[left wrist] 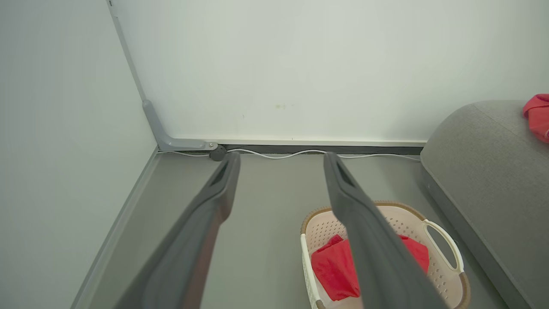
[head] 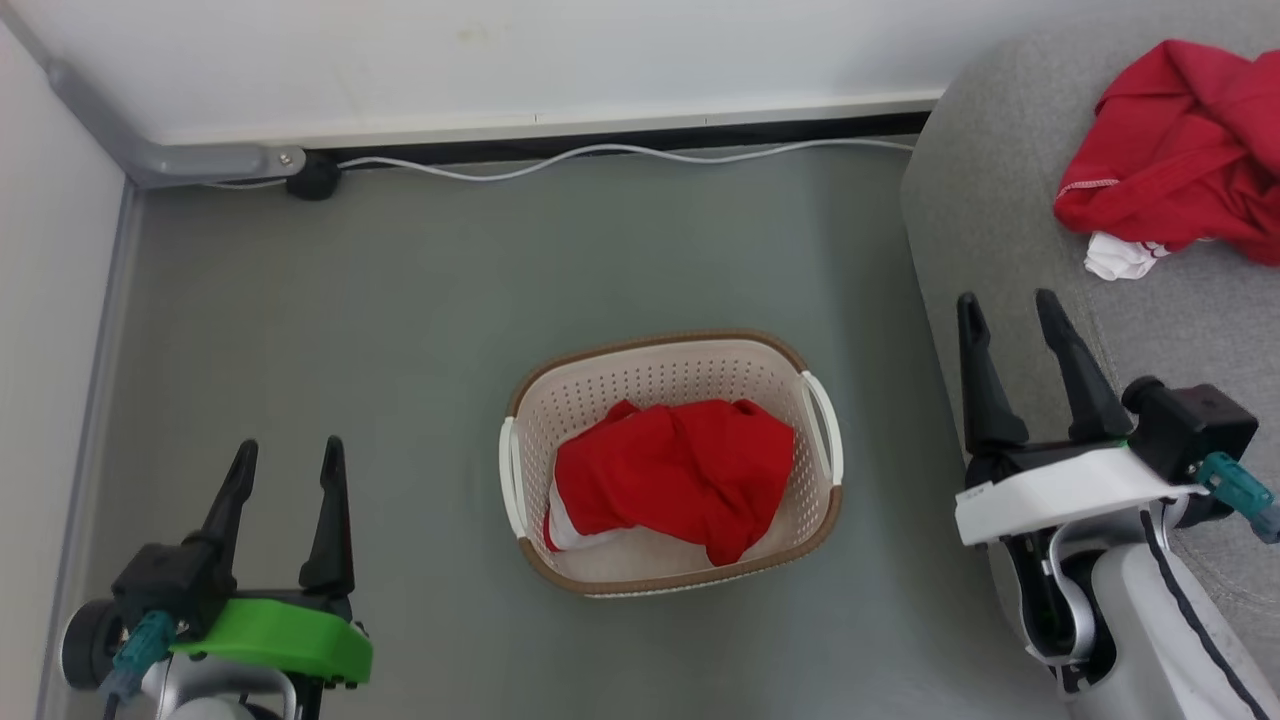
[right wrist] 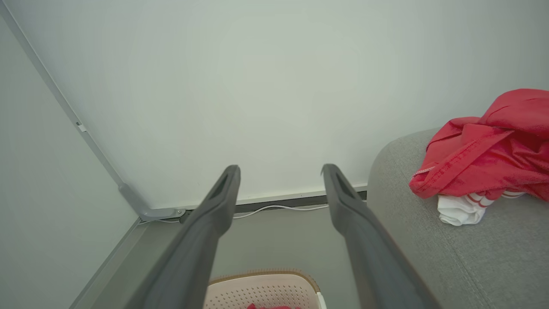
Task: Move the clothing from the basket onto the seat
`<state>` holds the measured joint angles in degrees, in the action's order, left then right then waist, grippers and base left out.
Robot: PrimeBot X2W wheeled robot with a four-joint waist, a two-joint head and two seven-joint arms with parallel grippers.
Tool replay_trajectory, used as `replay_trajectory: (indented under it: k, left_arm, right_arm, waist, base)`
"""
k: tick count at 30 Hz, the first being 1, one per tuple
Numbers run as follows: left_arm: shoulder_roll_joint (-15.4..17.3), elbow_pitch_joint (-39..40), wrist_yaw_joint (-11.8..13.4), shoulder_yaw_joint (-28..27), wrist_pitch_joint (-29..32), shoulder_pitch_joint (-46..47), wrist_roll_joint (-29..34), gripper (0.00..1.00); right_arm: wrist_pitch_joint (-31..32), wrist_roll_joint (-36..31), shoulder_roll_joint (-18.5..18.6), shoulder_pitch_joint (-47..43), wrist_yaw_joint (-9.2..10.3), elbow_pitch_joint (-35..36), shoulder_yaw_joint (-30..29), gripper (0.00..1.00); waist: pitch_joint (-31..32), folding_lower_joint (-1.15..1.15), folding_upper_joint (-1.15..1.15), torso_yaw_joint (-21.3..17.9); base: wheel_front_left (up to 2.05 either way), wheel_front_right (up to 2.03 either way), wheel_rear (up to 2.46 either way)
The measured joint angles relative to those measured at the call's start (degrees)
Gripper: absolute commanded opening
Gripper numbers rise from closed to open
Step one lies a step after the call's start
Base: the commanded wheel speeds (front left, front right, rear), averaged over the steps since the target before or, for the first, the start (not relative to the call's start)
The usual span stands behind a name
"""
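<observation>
The cream basket [head: 820, 510] with a brown rim stands on the grey floor in the middle of the head view. A crumpled red garment [head: 675, 470] with some white at its lower left lies inside it. More red clothing [head: 1180, 150] with a white bit rests on the grey seat [head: 990, 200] at the upper right. My left gripper [head: 288, 452] hangs open and empty at the lower left, well away from the basket. To the basket's right my right gripper [head: 1006, 305] is open and empty over the seat's edge. The left wrist view shows the basket [left wrist: 446, 246] and its red garment [left wrist: 336, 268].
A white wall with a dark skirting and a white cable [head: 620, 152] runs along the back. A grey corner bracket [head: 200, 160] and a black plug sit at the back left. Another wall [head: 40, 350] closes the left side. Open floor surrounds the basket.
</observation>
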<state>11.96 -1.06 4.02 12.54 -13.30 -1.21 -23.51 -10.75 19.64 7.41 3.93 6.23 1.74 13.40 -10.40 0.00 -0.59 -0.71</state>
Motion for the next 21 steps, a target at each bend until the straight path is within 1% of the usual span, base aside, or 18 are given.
replay_trajectory:
  k: [3,7,11,16,21]
  left_arm:
    - [0.05,-0.71,-0.62,1.46,1.09,3.19,0.58,1.00]
    - [0.03,-2.55,-2.26,4.33,2.78,7.39,1.41,1.00]
    - [-0.31,-5.02,-3.63,7.31,4.55,12.01,3.70,1.00]
    - [-1.85,-8.60,-5.08,10.57,6.46,16.95,4.80,1.00]
    - [-2.66,-12.47,-6.35,13.33,8.06,21.08,7.48,1.00]
  right_arm:
    - [0.22,-0.05,0.01,2.18,0.01,0.63,-0.60,1.00]
    - [0.23,-0.14,0.01,5.59,0.01,1.53,-1.13,1.00]
    - [0.52,-0.44,0.21,9.12,0.02,2.19,-1.99,1.00]
    - [0.76,-0.54,0.42,13.96,0.36,3.12,-3.23,1.00]
    - [1.29,-0.54,0.42,18.55,0.36,4.08,-3.50,1.00]
  waist:
    - [-2.29,0.00,0.00,-0.21]
    - [-5.41,0.00,0.00,-0.57]
    - [-8.60,0.00,0.00,-1.09]
    - [-12.61,0.00,0.00,-1.92]
    - [-16.64,0.00,0.00,-2.90]
  base:
    - [0.00,0.00,0.00]
    - [0.00,0.00,0.00]
    - [0.00,0.00,0.00]
    - [0.00,0.00,0.00]
    - [0.00,0.00,0.00]
